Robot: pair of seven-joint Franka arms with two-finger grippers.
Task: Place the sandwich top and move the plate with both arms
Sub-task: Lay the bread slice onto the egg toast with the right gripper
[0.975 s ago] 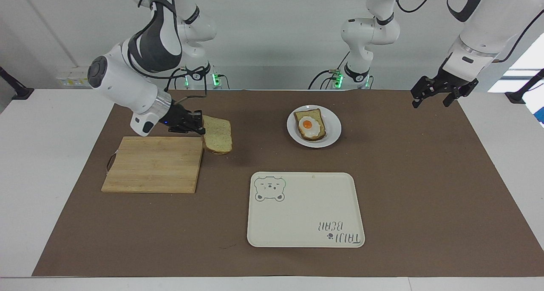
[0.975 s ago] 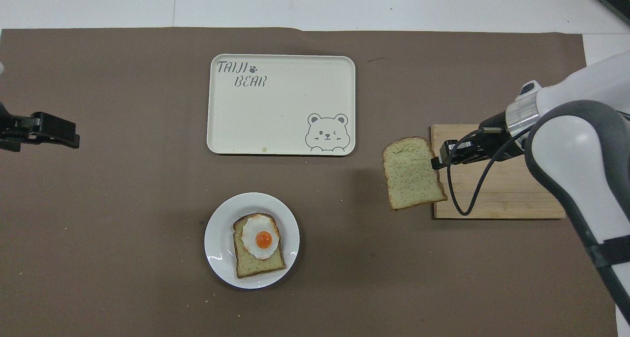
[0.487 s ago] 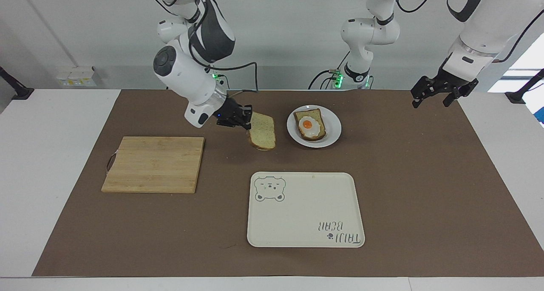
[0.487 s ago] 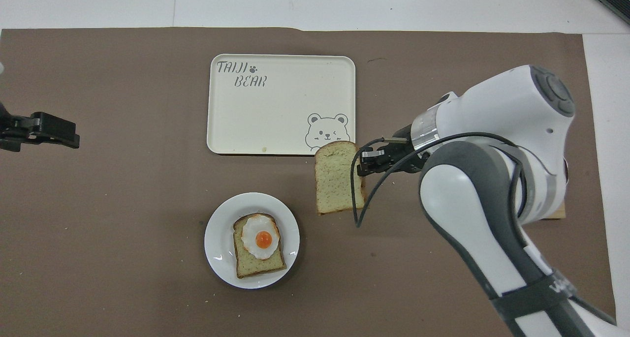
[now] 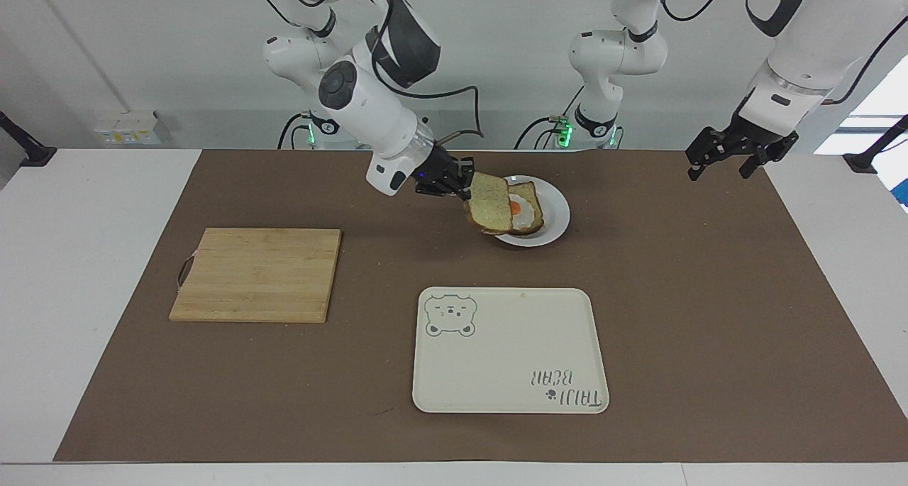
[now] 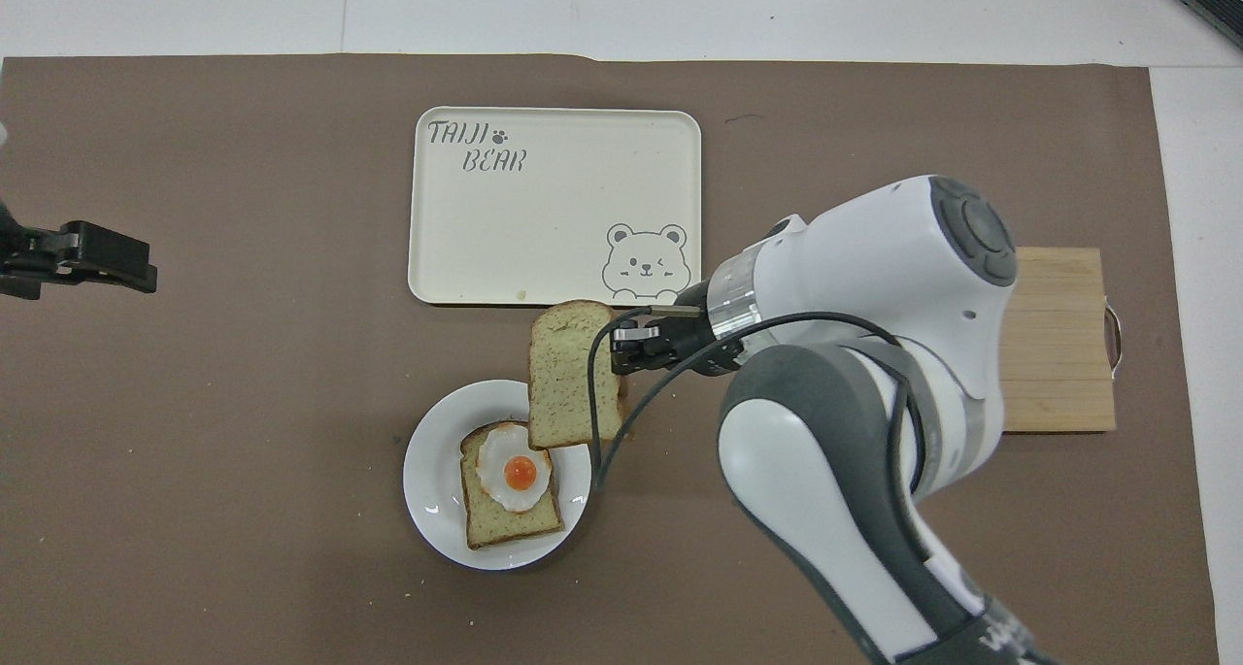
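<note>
While the right gripper (image 5: 462,186) fingers pinch the sandwich top (image 5: 489,203) over the plate (image 5: 557,213) | left gripper (image 5: 729,161) fingers spread.

Facing camera: looking down across table at robots. Overhead camera: looking steeply down, forward. Both showing tray (image 5: 509,350) (image 6: 554,206).
</note>
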